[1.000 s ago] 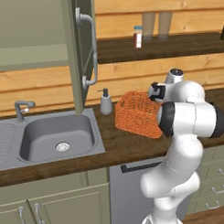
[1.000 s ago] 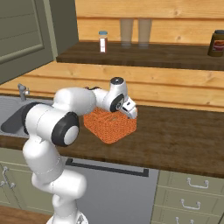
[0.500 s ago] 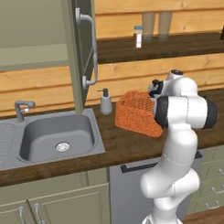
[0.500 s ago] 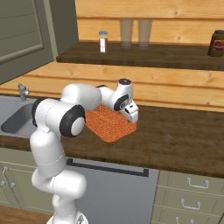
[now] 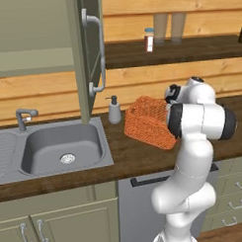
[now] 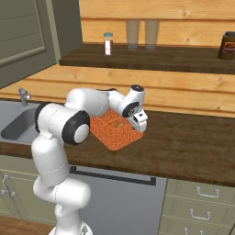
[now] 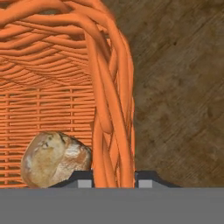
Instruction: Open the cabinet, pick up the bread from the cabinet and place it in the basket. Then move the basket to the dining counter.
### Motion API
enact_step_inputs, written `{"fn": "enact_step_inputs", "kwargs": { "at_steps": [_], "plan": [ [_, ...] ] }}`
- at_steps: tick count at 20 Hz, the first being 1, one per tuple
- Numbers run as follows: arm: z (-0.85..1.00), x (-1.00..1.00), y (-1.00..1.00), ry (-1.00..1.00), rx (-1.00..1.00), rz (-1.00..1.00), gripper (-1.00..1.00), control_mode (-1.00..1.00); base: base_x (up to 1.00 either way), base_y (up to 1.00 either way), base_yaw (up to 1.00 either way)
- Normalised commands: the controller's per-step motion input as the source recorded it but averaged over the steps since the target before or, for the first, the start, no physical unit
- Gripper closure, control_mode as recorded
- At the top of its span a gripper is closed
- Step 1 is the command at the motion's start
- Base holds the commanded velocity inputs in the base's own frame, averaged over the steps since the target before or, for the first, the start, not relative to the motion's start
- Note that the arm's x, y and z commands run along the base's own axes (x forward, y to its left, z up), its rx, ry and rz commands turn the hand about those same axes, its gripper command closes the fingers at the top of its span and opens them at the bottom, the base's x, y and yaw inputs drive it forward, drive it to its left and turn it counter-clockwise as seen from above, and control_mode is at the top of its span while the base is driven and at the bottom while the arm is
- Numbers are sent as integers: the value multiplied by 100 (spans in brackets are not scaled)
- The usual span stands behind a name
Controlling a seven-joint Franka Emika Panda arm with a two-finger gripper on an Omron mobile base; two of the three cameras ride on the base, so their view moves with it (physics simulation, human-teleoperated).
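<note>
The basket [image 7: 109,100] sits on the dark wood tabletop [image 6: 193,142], right of the sink [image 5: 62,147] and just beside the soap dispenser [image 5: 114,110]. The bread [image 7: 54,158] lies inside it, on the mesh floor close to the near wall. The fingers [image 7: 84,181] stand one on each side of that wall's rim and are clamped on it. The gripper [image 6: 137,123] reaches the basket's right edge. The cabinet [image 5: 88,55] door stands open above the sink.
</note>
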Motion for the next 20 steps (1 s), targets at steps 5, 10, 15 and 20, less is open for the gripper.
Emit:
{"fn": "enact_step_inputs", "kwargs": {
  "at_steps": [5, 10, 15, 20],
  "plan": [
    [-14, -55, -10, -3, 6, -2, 100, -100, 0, 0, 0],
    [84, -89, -12, -9, 5, -6, 100, -100, 0, 0, 0],
    [100, -91, -13, -3, 7, -3, 100, -100, 0, 0, 0],
    [100, -88, -1, 0, 0, 0, 100, -100, 0, 0, 0]
  ]
}}
